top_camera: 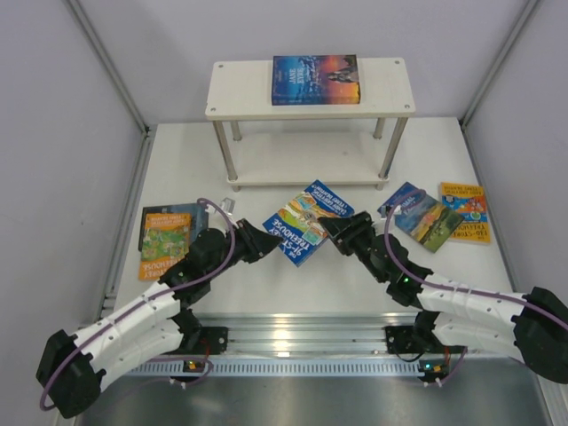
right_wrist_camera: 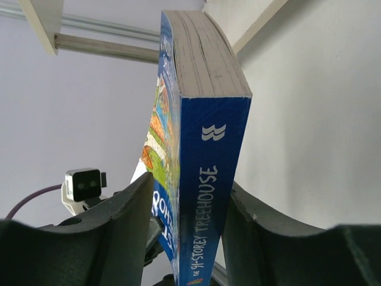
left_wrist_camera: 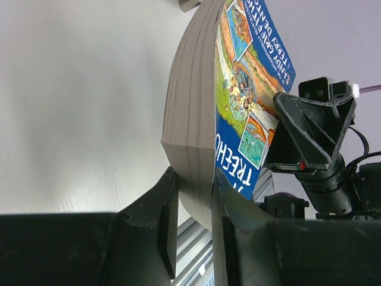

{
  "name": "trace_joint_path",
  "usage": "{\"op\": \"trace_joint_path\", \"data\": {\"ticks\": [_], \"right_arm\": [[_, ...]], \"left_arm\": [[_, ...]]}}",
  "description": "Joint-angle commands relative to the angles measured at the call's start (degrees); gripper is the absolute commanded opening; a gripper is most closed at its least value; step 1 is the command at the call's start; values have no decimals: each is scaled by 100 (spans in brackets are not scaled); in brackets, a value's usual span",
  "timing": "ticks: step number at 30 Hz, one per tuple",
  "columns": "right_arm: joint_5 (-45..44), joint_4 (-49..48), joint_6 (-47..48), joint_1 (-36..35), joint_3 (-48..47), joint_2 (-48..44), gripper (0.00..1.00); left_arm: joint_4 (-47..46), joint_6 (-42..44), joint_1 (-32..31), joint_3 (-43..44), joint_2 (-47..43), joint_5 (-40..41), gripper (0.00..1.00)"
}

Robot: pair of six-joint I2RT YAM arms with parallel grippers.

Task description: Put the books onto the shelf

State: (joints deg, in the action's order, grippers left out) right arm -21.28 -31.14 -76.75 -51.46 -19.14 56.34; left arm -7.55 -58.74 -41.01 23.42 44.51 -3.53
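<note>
A blue-spined Treehouse book [right_wrist_camera: 209,149] stands upright between the fingers of the claw [right_wrist_camera: 190,190].

Glossy paper book [top_camera: 308,223], matt white table [top_camera: 266,284]

A white tabletop [top_camera: 293,288] fills the middle of the frame, boxed by a pale grey left wall [top_camera: 53,177], back wall [top_camera: 177,35] and right wall [top_camera: 532,142]. Silver frame bars [top_camera: 105,62] slant through both upper corners. A slotted aluminium rail [top_camera: 302,337] crosses the lower frame, a grey metal sheet [top_camera: 311,399] beneath.
</note>
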Motion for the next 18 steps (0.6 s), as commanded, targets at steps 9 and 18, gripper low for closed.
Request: {"op": "trace_joint_path", "data": {"ticks": [9,18], "right_arm": [[484,-385,-68,-276,-196,167,43],[-603,-771,19,-294,-590,500,0]], "left_arm": [[-353,354,6,409,-31,309,0],[1913,1066,15,1577,5,1459,91]]}}
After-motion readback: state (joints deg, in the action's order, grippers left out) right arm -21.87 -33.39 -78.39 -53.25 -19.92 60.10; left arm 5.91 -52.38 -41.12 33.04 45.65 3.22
